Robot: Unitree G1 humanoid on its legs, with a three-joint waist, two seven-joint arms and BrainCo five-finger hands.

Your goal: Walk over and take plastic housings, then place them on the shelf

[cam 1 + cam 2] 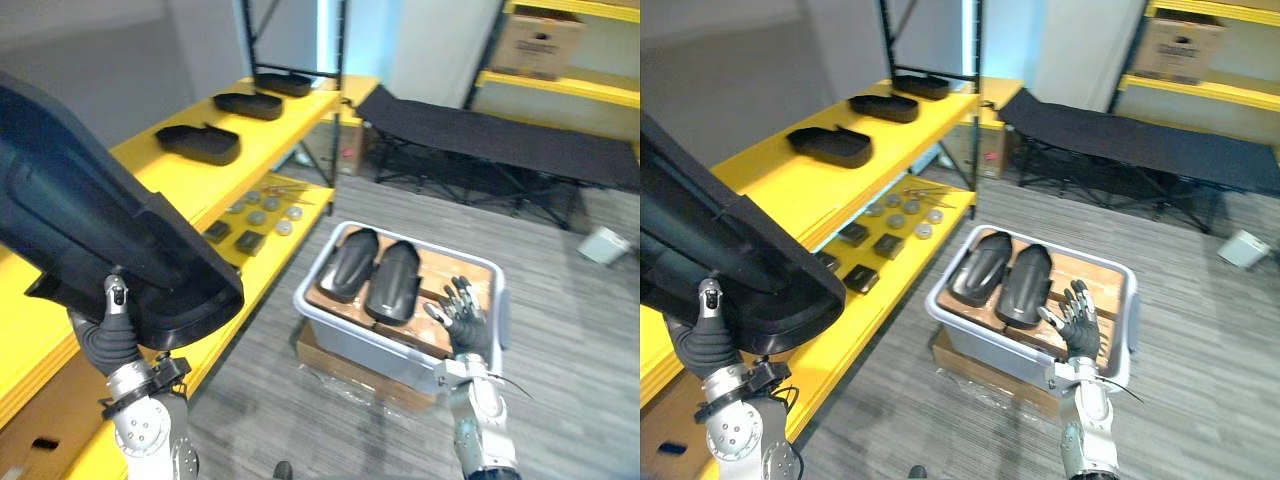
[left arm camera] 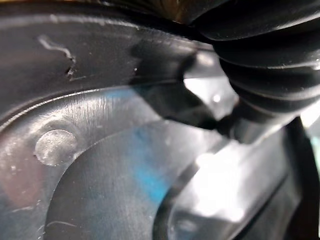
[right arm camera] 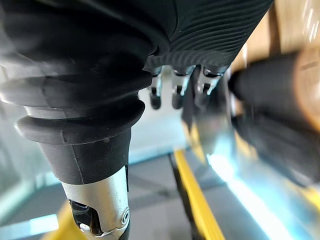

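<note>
over the grey bin, right hand spread open, left hand under a raised black housing, grip unseen

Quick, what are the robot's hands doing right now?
Left hand: shut on the black plastic housing.
Right hand: open, fingers spread by the grey bin, holding nothing.

No readable text, cardboard box print illegible

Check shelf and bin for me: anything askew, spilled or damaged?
Nothing stands out. Three housings lie in a row on the yellow shelf, a pair side by side in the grey bin. The raised housing at the left hand is tilted mid-carry. The right hand is open by the bin.
</note>
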